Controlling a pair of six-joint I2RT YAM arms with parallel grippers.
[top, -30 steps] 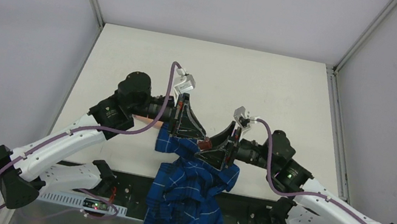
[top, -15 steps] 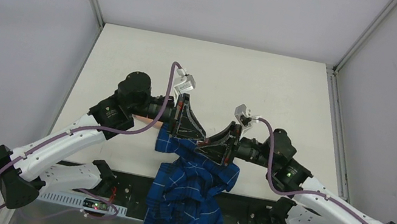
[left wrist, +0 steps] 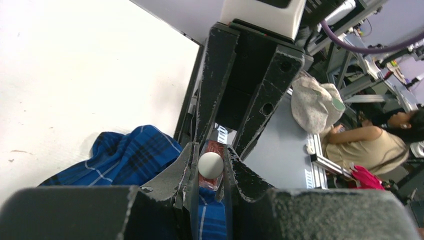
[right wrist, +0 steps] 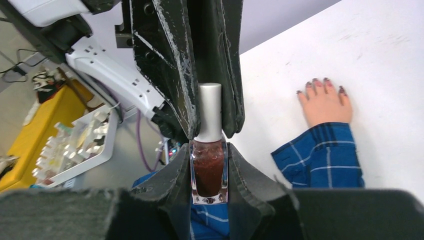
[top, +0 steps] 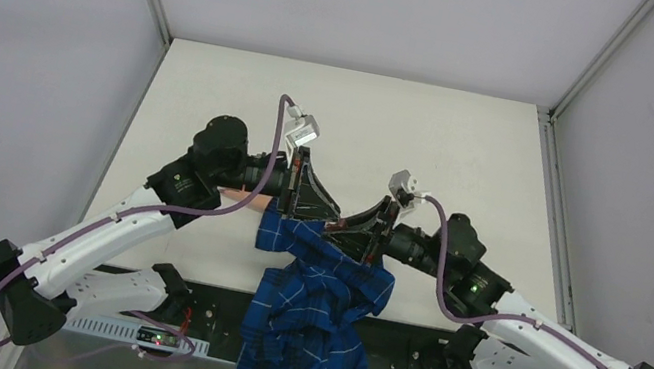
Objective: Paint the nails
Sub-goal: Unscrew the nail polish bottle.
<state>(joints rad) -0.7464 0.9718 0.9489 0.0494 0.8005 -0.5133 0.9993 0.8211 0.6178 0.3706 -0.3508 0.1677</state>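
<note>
Purplish nails (right wrist: 320,84) lie apart from right gripper (right wrist: 208,150) gripping bottle (right wrist: 208,176), left gripper (left wrist: 210,156) pinching cap (right wrist: 210,107).

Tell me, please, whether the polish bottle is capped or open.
Capped: in the right wrist view the white cap sits on the polish bottle; the right tool grips the glass, the left tool the cap.

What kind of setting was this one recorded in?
Probably a robotics lab cell: a white table boxed in by plain panels, aluminium framing past its edge, and a person seated nearby.
</note>
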